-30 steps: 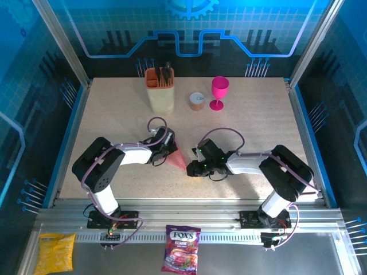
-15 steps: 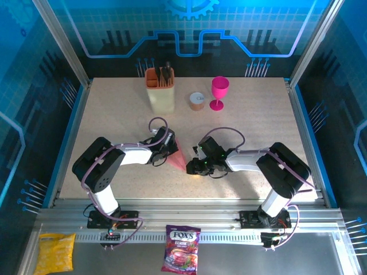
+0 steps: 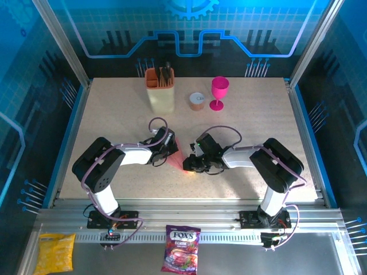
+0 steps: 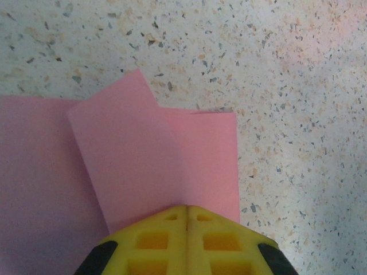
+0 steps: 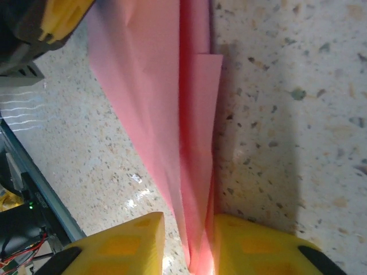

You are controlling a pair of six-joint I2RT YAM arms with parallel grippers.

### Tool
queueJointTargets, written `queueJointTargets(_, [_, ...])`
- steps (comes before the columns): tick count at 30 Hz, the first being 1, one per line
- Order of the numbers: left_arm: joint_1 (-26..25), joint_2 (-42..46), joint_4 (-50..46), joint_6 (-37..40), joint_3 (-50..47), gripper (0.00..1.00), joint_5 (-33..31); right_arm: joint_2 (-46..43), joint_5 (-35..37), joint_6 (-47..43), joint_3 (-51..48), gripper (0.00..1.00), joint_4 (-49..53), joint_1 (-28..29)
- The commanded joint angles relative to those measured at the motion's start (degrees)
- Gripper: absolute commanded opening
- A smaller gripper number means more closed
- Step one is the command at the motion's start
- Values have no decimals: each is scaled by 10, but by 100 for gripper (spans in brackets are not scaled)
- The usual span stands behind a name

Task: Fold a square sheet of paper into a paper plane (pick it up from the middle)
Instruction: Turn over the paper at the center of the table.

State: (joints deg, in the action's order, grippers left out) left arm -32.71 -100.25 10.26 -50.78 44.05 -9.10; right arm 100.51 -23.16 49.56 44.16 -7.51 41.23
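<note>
The salmon-pink paper [image 3: 179,156] lies mid-table, folded into a narrow pointed shape with its tip toward the near edge. My left gripper [image 3: 167,151] is shut, and its yellow tips [image 4: 187,209] press down on the paper [image 4: 143,154], where a slanted flap overlaps a flat layer. My right gripper [image 3: 189,166] is at the pointed end. Its jaws [image 5: 187,229] stand partly open astride the paper's [image 5: 166,86] raised crease. The paper touches the right finger and a gap shows at the left one. The left gripper [image 5: 60,17] also shows in the right wrist view's top left corner.
At the back of the table stand a magenta goblet [image 3: 219,91], a small round container [image 3: 196,101] and an orange tool holder [image 3: 159,80] on a cream box. Two sweet bags [image 3: 182,247] lie on the rail in front of the arm bases.
My right gripper has slid left, closing onto the paper's pointed end. The left gripper has stayed put on the paper.
</note>
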Motion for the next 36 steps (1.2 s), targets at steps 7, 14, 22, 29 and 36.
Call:
queueJointTargets(7, [-9, -33, -94, 13, -30, 0, 34, 32, 31, 8, 13, 29, -107, 8])
queueJointTargets(14, [-8, -14, -101, 17, -28, 0, 36, 21, 25, 16, -2, 0, -120, 2])
queueJointTargets(22, [105, 123, -133, 27, -30, 0, 40, -145, 52, -35, -35, 0, 46, -22])
queueJointTargets(29, [138, 241, -181, 42, -43, 15, 96, -288, 309, -153, 99, 0, 476, -17])
queueJointTargets(36, [138, 337, -193, 5, -121, 22, 134, -202, 665, -100, 236, 0, 805, 43])
